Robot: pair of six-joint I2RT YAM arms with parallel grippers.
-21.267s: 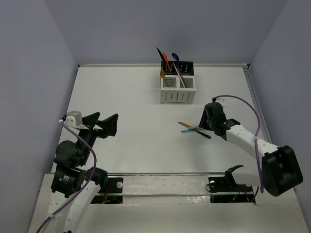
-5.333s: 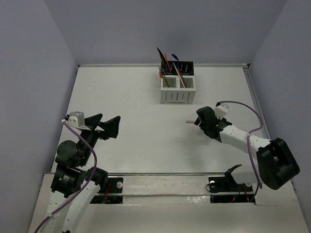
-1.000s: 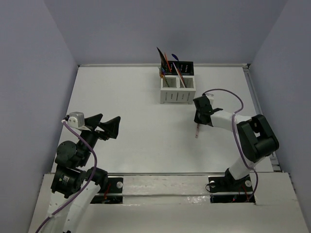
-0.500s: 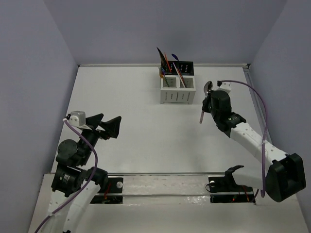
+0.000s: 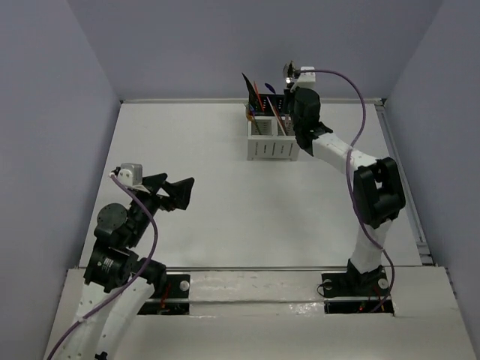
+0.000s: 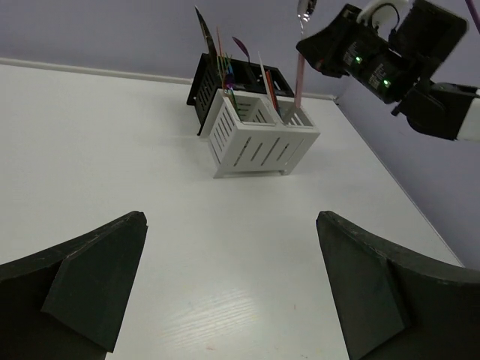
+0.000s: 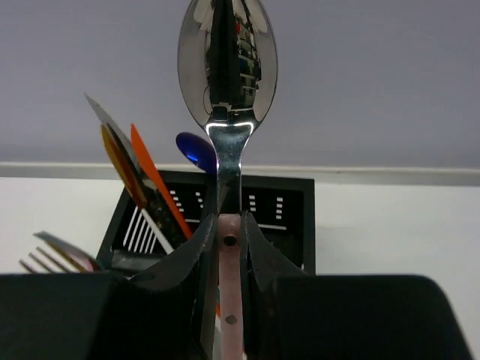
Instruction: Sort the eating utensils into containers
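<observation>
A spoon (image 7: 227, 64) with a silver bowl and a pink handle (image 6: 298, 79) stands upright, bowl up. My right gripper (image 7: 227, 240) is shut on its handle. It hangs over the right side of the containers (image 5: 274, 142), two white slotted bins in front and two black dotted bins (image 7: 289, 206) behind. Several utensils stand in the bins: an orange one (image 7: 154, 176) and a fork on the left, a blue spoon (image 7: 196, 150) on the right. My left gripper (image 6: 230, 219) is open and holds nothing, low over the table's left side (image 5: 171, 191).
The right arm (image 5: 337, 154) reaches across the table's right half to the far wall. Its purple cable (image 5: 360, 82) loops above it. The grey walls close in the back and both sides.
The right arm has swung from mid-table to the far side, carrying the spoon up over the containers. The left arm has shifted slightly.
</observation>
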